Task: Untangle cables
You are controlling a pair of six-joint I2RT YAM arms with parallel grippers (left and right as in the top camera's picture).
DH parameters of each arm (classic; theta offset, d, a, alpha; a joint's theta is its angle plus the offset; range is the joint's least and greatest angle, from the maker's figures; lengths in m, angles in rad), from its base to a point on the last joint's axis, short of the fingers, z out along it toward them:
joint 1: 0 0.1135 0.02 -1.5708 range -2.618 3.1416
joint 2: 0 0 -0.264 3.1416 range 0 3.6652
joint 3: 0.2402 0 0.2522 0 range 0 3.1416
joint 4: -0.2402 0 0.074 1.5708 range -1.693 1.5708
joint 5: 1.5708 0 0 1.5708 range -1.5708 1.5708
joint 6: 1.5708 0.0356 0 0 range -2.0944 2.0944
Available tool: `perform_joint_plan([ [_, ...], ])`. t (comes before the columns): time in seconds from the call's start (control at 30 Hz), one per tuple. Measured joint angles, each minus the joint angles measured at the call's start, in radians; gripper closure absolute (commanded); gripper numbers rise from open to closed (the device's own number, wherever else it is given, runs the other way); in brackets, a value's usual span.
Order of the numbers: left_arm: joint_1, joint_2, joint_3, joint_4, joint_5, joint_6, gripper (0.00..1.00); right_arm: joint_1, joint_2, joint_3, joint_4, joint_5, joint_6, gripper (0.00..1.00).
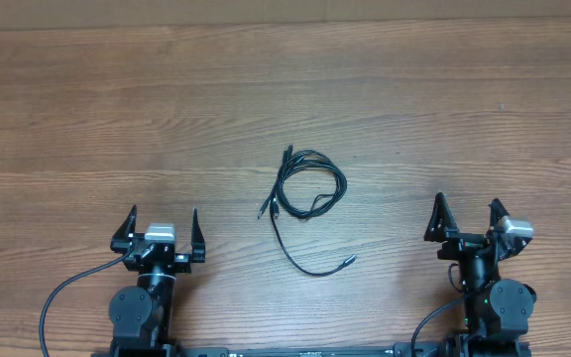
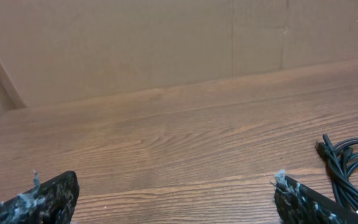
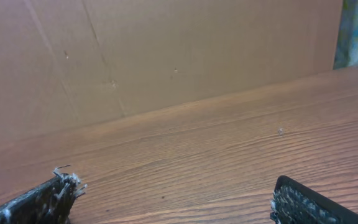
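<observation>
Jaws spread and empty on left gripper (image 1: 164, 220) and right gripper (image 1: 467, 213); we had best pin the thin black cable coil (image 1: 285, 167) with 1 and draw its loose tail (image 1: 349, 260) out slowly.

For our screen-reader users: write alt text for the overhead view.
A tangle of black cables lies at the middle of a wooden table. The left tool and right tool stand open on either side of it, apart from it, holding nothing.

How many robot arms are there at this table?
2. The left arm sits at the near-left edge of the table, the right arm at its near-right edge, both with jaws open; the tangled cables lie midway, farther out. None seem hidden.
</observation>
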Motion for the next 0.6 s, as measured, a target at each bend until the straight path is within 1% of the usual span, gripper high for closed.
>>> perform_joint_plan([
  [0.53, 0.000, 0.000, 0.000, 0.002, 0.000, 0.000, 0.00, 0.000, 0.000, 0.000, 0.000, -0.002, 0.001, 0.00],
  [0.6, 0.000, 0.000, 0.000, 0.001, 0.000, 0.000, 0.00, 0.000, 0.000, 0.000, 0.000, -0.018, 0.021, 0.00],
])
